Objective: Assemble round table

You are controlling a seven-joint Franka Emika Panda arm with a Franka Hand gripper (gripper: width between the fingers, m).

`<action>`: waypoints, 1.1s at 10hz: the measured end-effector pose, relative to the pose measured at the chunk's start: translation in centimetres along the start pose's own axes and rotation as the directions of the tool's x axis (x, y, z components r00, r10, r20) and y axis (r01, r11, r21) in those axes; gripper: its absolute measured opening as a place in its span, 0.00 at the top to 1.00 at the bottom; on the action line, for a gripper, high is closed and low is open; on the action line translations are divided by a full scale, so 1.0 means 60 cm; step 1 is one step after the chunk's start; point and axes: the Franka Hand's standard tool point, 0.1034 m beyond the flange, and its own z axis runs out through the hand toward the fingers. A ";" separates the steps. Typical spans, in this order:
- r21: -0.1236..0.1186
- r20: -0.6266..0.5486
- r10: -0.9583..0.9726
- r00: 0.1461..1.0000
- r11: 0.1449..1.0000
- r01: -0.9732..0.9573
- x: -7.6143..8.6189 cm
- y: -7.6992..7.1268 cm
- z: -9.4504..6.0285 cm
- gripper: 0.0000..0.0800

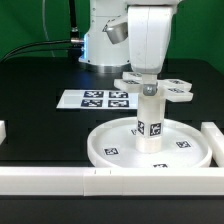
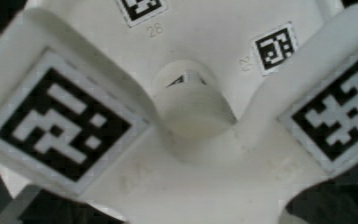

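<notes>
The large round rimmed disc [image 1: 110, 152] lies flat on the black table near the front. The short thick cylinder [image 1: 150, 122] stands upright on its middle. The flat cross-shaped piece [image 1: 178, 92] rests level on top of the cylinder, its tagged lobes spreading to both sides. My gripper [image 1: 148, 84] hangs straight above the cross piece's centre, and its white body hides most of the fingers. In the wrist view the cross piece [image 2: 194, 130] fills the picture very close up, with tagged lobes on either side of its hub; the fingers show at the bottom corners. The jaws stand open and hold nothing.
The marker board [image 1: 95, 99] lies behind the disc toward the exterior view's left. White border bars run along the front [image 1: 60, 181] and at the exterior view's right [image 1: 213, 136]. The arm's base [image 1: 100, 40] stands at the back.
</notes>
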 end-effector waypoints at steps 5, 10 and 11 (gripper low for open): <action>0.007 0.003 0.004 1.000 1.000 -0.004 -0.005 -0.001 0.007 0.19; 0.008 0.003 0.007 1.000 1.000 -0.007 -0.007 -0.001 0.008 0.44; 0.008 0.003 0.007 1.000 1.000 -0.007 -0.007 -0.001 0.008 0.44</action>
